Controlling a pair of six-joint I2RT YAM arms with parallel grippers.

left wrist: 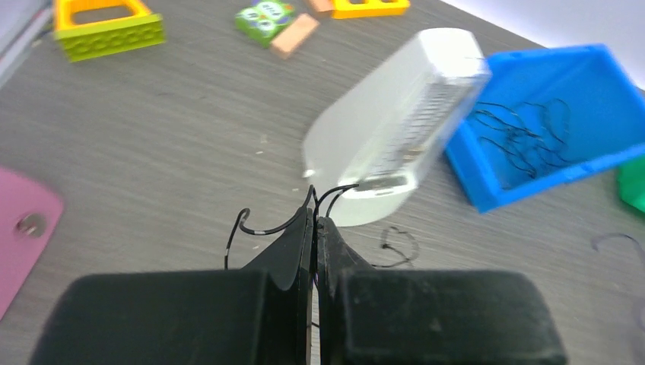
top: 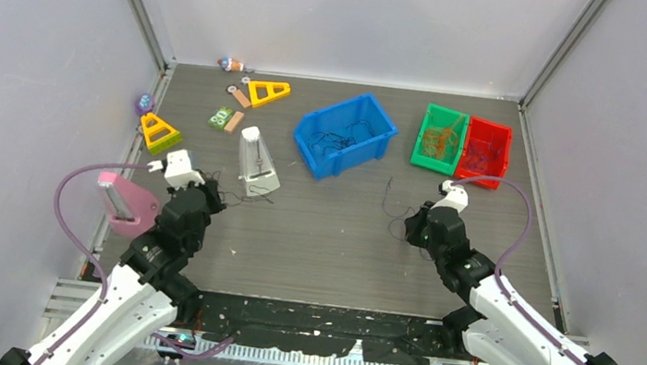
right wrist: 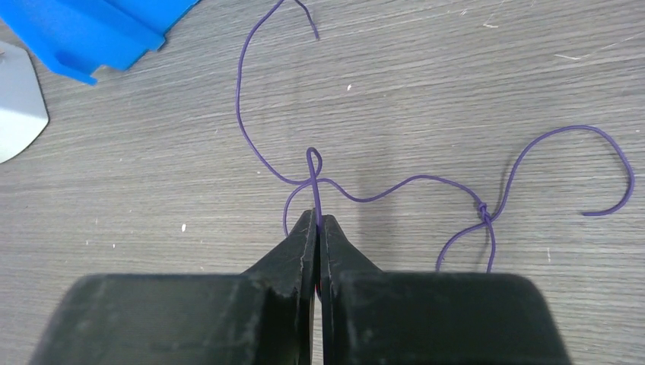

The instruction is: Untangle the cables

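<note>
My left gripper (left wrist: 315, 219) is shut on a thin black cable (left wrist: 258, 228) whose ends curl out past the fingertips; it sits left of centre in the top view (top: 209, 195). My right gripper (right wrist: 317, 220) is shut on a thin purple cable (right wrist: 395, 185) that loops over the table with a small knot (right wrist: 484, 214) to the right; in the top view the gripper (top: 414, 228) is right of centre, with the strand (top: 389, 204) beside it. More of the black cable hangs by the left gripper.
A white wedge-shaped block (top: 257, 163) stands just ahead of the left gripper. A blue bin (top: 345, 134) holds black wires; green (top: 440, 138) and red (top: 485, 151) bins hold wires too. A pink piece (top: 126, 204) and yellow triangles (top: 159, 133) lie at left.
</note>
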